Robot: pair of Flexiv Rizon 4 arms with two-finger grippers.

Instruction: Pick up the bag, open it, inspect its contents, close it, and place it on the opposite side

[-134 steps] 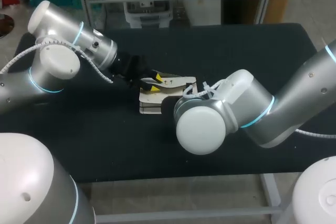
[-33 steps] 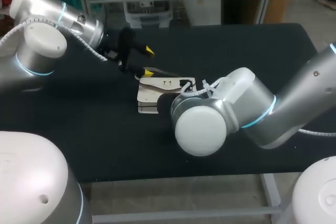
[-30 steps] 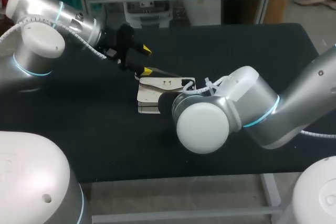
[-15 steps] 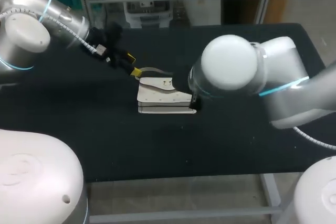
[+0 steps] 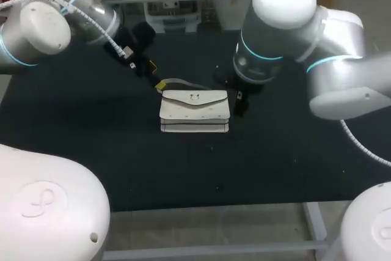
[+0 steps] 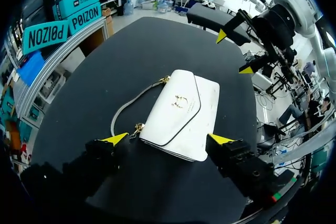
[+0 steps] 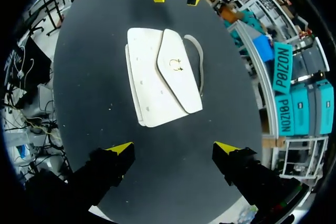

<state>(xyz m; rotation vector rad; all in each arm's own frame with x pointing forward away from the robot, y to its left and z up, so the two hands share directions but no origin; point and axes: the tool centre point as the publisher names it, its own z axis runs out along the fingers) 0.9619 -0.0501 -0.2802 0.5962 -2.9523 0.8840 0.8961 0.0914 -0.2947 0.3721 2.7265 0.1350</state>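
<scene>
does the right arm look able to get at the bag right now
Probably yes: the right gripper hangs open just off one end of the bag, with nothing between them. The left gripper, also open, is at the other end, out of the way.

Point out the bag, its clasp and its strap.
bag (image 5: pixel 194 113), head view, middle of its white face
clasp (image 6: pixel 181 100), left wrist view, gold ring on the flap
strap (image 7: pixel 201 72), right wrist view, midway along the grey loop
</scene>
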